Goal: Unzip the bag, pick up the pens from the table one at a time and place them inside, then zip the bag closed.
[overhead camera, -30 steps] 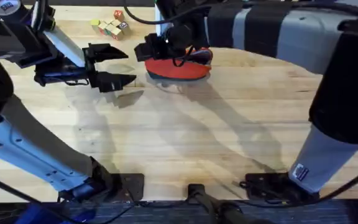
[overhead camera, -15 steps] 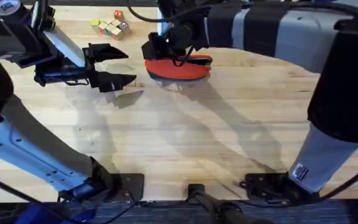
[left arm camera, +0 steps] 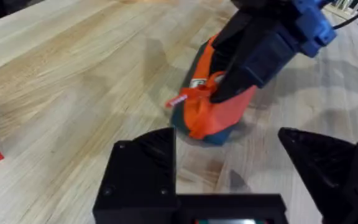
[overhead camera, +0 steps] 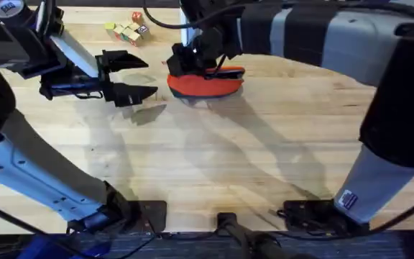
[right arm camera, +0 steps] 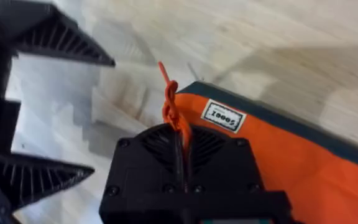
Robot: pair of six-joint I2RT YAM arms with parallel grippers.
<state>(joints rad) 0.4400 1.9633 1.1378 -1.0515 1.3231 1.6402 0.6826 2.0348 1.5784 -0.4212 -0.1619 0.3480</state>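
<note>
The orange bag (overhead camera: pixel 208 83) with its navy underside lies on the table (overhead camera: pixel 214 165) at the far middle. My right gripper (overhead camera: pixel 184 59) sits on the bag's left end, shut on the orange zipper pull cord (right arm camera: pixel 169 102), which runs in between its fingers. A white label (right arm camera: pixel 222 116) shows on the bag (right arm camera: pixel 303 162) just beside the cord. My left gripper (overhead camera: pixel 131 76) hovers open to the left of the bag, apart from it, with nothing between its fingers. In the left wrist view the bag (left arm camera: pixel 219 112) lies ahead of the open left gripper (left arm camera: pixel 229 168), with the right gripper (left arm camera: pixel 229 87) on it. The pens are out of view.
Several small coloured blocks (overhead camera: pixel 128 30) sit at the table's far left edge, behind the left gripper. Bare wood stretches from the bag to the near edge, crossed by the arms' shadows. The right arm (overhead camera: pixel 336 43) spans the far right.
My right gripper has shifted slightly toward the near edge over the bag's left end, holding the pull. The left arm has not moved.
</note>
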